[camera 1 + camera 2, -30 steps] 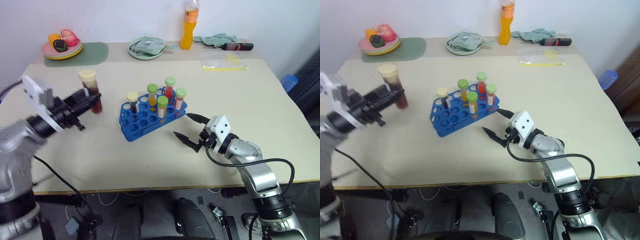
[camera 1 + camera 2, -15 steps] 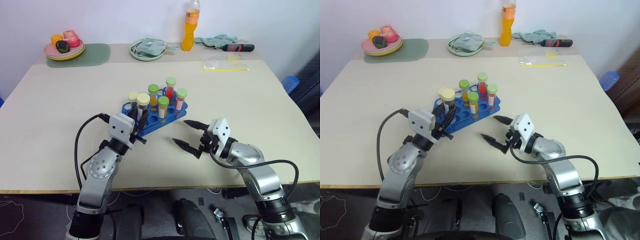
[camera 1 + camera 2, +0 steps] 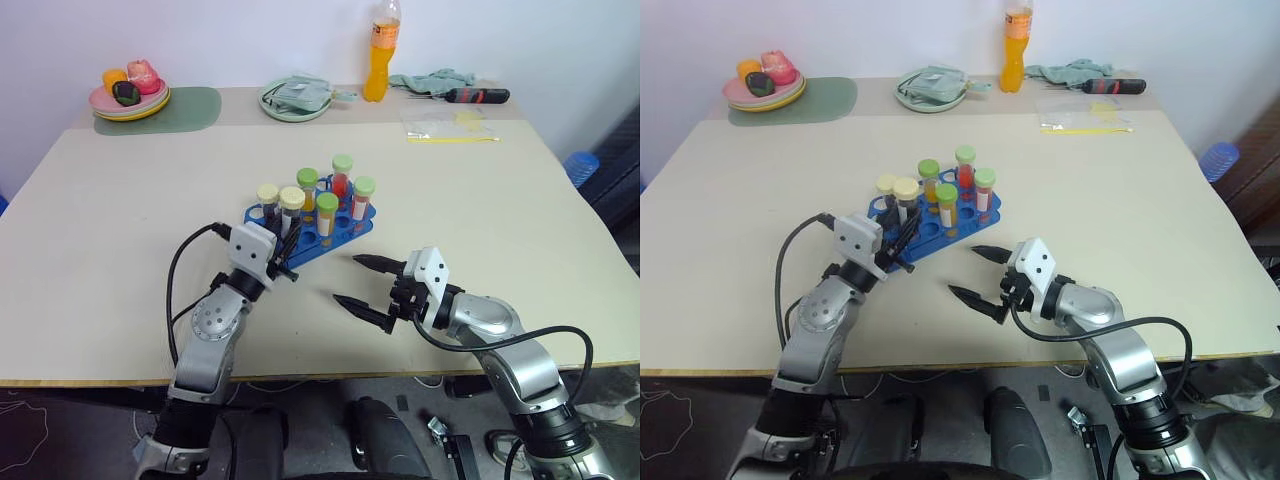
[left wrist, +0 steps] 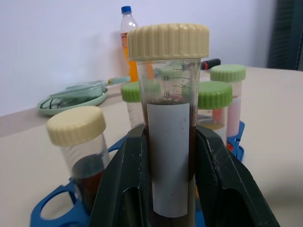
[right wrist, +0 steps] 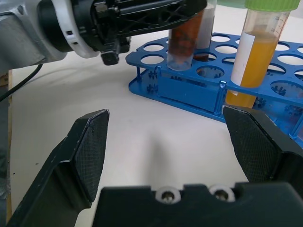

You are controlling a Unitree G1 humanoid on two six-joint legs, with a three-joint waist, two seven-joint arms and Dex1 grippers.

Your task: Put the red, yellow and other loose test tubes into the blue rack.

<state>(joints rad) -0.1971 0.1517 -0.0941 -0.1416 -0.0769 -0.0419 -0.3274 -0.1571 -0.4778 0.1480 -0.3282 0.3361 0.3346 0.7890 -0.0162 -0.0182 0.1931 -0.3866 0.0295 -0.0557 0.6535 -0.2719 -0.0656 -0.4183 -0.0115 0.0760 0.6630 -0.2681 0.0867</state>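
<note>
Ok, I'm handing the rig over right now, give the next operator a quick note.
Left gripper: shut on the cream-capped dark tube, held upright above the blue rack, bottom not yet in a hole.
Right gripper: open, holding nothing, beside the rack's near edge.
Done: five capped tubes stand in the rack.
Left: lower the held tube into a free hole, then release.

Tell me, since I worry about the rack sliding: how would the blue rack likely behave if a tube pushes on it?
The blue rack looks like thin, open plastic, so probably light and apt to slide on the smooth table. It is low and wide, so tipping seems unlikely. The tubes already standing in it may add some steadying weight.
</note>
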